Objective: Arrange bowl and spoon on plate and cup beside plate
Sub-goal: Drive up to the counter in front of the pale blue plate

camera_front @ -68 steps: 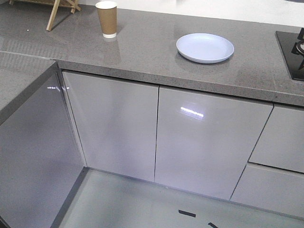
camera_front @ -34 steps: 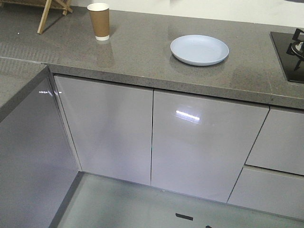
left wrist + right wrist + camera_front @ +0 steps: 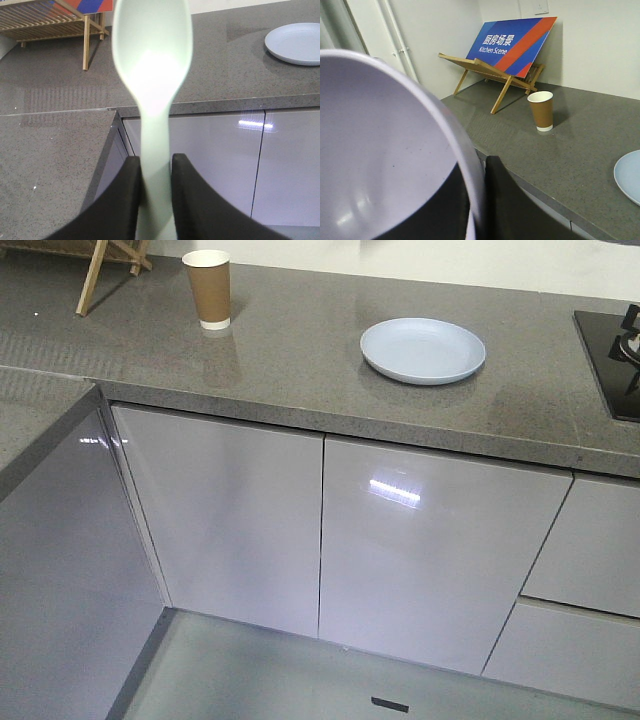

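**Tabletop** [image 3: 300, 350]: grey speckled stone, glossy, running across the top of the front view. I judge it slick, so light things set on it may slide.

**Plate** [image 3: 423, 350]: upper centre-right of the front view, flat on the tabletop and bare. It looks stiff, with a shallow rim. It needs no grasp; it is only the target.

**Bowl** [image 3: 385, 150]: fills the left of the right-wrist view. My right hand [image 3: 476, 200] is clamped on its wall, one finger inside and one outside, with the rim between them. Thin plastic, probably light and stiff. A rim pinch lets it swing, so it should go down level.

**Cup** [image 3: 208, 290]: upright at the upper left of the front view, well apart from the plate. Paper, so light and easily crushed. I would take it around mid-wall with gentle pressure, not by the rim.

**Spoon** [image 3: 152, 75]: centre of the left-wrist view, scoop end up. My left hand [image 3: 156, 162] pinches the handle. Light, smooth plastic that may twist in the pinch.

**Views:**
- The front view gives the spacing of cup and plate, but shows no hand, bowl or spoon.
- The left-wrist view shows the spoon grip, with the plate at upper right and no cup.
- The right-wrist view shows the bowl grip, the cup right of centre and the plate's edge at the right margin. Behind them a blue sign [image 3: 512, 42] leans on a wooden rack [image 3: 490, 70].
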Tool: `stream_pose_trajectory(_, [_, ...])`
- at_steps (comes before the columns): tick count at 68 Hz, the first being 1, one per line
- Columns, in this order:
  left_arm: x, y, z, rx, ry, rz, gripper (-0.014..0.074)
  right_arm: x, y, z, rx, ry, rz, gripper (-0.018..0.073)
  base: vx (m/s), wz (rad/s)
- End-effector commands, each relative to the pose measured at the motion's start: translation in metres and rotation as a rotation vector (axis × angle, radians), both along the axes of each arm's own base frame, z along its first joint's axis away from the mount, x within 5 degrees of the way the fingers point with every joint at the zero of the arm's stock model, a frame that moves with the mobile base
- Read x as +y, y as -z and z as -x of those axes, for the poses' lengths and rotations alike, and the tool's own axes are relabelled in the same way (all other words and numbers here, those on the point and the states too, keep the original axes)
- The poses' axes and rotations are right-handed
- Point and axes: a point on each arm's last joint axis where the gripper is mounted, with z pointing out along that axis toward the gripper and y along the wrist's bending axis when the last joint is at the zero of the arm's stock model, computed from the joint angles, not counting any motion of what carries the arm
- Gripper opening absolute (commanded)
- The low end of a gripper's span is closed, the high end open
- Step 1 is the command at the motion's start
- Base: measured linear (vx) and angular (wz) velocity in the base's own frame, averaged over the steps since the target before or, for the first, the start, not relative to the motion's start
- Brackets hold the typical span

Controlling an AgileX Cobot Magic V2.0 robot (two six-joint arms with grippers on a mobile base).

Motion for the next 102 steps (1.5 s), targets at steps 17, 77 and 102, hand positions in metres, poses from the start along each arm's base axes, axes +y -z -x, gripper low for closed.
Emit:
stream_pose_trajectory(17, [0.0009, -0.0134, 0.0020, -0.088, 0.017, 0.007, -0.0006, 0.0036, -0.0176, 0.0113, -0.088, 0.006, -0.044, -0.0005, 0.06, 0.01])
stream_pose_trajectory(77, [0.0009, -0.0134, 0.0020, -0.088, 0.017, 0.007, -0.0006, 0.0036, -0.0176, 0.0113, -0.088, 0.006, -0.044, -0.0005, 0.10, -0.01])
stream_pose_trajectory(102, [0.0009, -0.0134, 0.0020, -0.088, 0.017, 0.007, -0.0006, 0.0036, -0.0176, 0.0113, -0.088, 0.006, -0.044, -0.0005, 0.08, -0.03])
